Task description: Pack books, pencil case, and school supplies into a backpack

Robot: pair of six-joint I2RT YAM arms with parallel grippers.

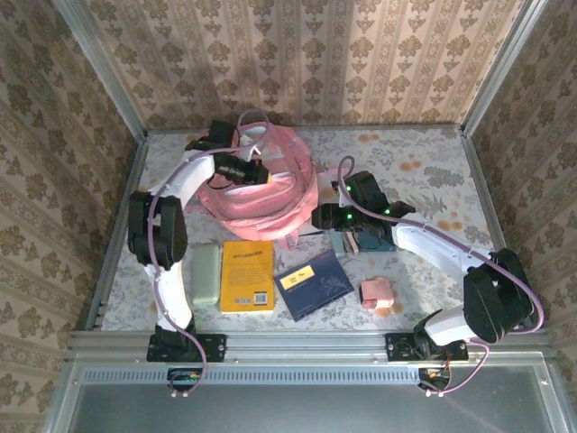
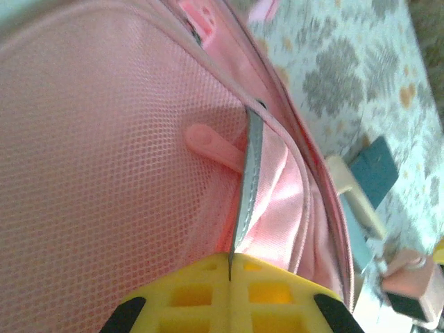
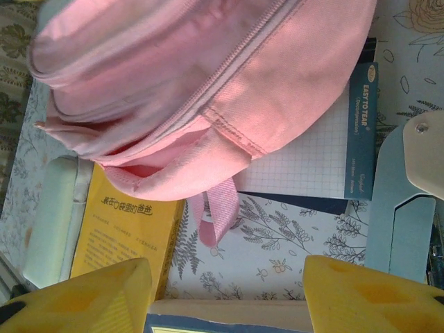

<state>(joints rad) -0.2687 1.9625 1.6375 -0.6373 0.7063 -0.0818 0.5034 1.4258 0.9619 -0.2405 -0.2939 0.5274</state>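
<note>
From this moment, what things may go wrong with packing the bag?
1. The left gripper is shut on only a thin grey strip of the backpack; it may slip out and the opening may close.
2. In the right wrist view the backpack overlaps the yellow book and the grid pad; lifting either may drag the bag.
3. The open right gripper is near a pink strap loop and may snag it.

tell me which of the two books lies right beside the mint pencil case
The yellow book: its long edge runs alongside the pencil case, while the navy book lies beyond it, on the other side.
</note>
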